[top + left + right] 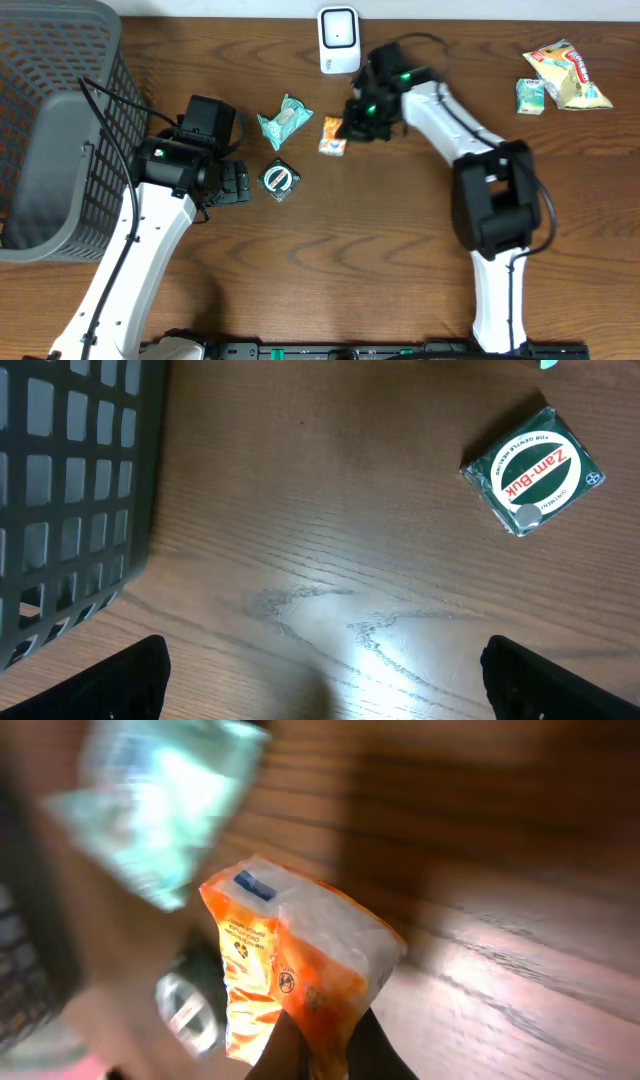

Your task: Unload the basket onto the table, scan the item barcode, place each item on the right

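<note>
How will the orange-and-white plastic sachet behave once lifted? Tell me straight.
Probably floppy: the orange-and-white plastic sachet creases and bends above the right pincer pinching its edge. Likely light, being a small, thin pouch. Its glossy film may slip.

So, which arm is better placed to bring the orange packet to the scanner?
Right. The right gripper is shut on the packet, close to the scanner. The left gripper is open and empty, farther off by the tin.
</note>
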Robot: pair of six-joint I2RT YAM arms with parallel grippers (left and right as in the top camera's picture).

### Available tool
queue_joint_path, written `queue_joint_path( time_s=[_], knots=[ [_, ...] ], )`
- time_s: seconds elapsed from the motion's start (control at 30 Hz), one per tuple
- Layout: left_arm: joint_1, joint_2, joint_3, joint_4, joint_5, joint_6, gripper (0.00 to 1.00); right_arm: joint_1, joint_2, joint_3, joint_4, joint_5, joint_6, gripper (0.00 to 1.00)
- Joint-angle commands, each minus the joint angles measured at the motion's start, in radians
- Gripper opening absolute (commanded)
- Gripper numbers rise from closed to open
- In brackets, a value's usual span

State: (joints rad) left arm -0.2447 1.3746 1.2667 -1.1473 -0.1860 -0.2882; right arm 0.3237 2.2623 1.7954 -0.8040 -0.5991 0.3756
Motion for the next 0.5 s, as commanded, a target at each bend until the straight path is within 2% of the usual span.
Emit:
queue_joint_path(
  time_s=[0.0,0.07,0.13,0.33,0.47],
  knots=[
    [0.003,0.004,-0.001,-0.003,-0.010,-0.002,0.98,-0.055,-0.086,0.001,0.000,-0.249,-0.236,0.01],
    [0.003,0.004,-0.001,-0.003,-0.010,-0.002,0.98,-0.094,-0.088,0.001,-0.005,-0.420,-0.387,0.01],
    [0.003,0.004,-0.001,-0.003,-0.010,-0.002,0.98,-0.128,-0.088,0.001,-0.035,-0.550,-0.479,0.01],
    [0.003,0.004,-0.001,-0.003,-0.010,-0.002,0.98,-0.228,-0.088,0.001,-0.083,-0.738,-0.520,0.01],
    [0.003,0.004,-0.001,-0.003,-0.010,-0.002,0.98,-0.273,-0.088,0.001,-0.100,-0.920,-0.658,0.01]
  ],
)
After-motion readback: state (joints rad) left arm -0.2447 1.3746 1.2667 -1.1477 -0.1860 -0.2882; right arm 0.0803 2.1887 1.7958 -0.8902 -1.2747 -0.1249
